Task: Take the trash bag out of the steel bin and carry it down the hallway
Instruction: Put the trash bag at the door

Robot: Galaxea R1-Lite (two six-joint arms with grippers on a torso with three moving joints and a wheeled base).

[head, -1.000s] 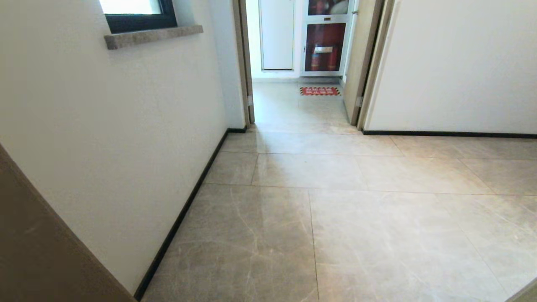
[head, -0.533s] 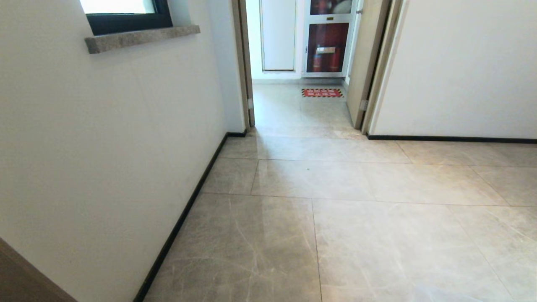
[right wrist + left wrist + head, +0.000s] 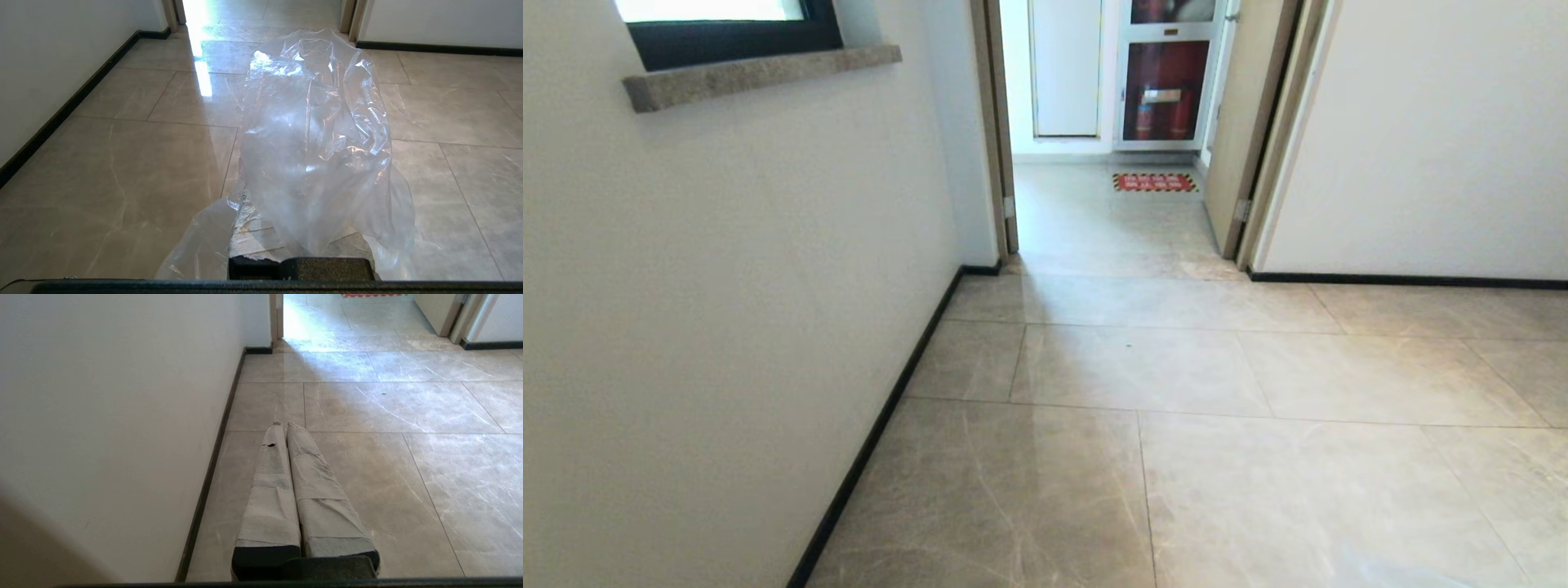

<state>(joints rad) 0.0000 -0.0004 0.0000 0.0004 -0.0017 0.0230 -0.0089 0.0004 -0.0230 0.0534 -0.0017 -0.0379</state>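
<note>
I hold the trash bag [image 3: 314, 134] pinched in my right gripper [image 3: 300, 253], lifted clear of the hallway floor [image 3: 1176, 457] for carrying toward the doorway [image 3: 1111, 163]; my left gripper [image 3: 282, 425] stays closed, empty.

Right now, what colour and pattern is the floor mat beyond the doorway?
Red mat with a yellow-and-black striped border, best in the head view.

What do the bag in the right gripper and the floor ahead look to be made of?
Trash bag: thin clear plastic film, glossy; it crinkles, glints, and the tiles show through. Hallway floor: large polished tiles, stone or stone-look ceramic, with pale veins, grout lines and reflected light; which of the two cannot be told.
</note>
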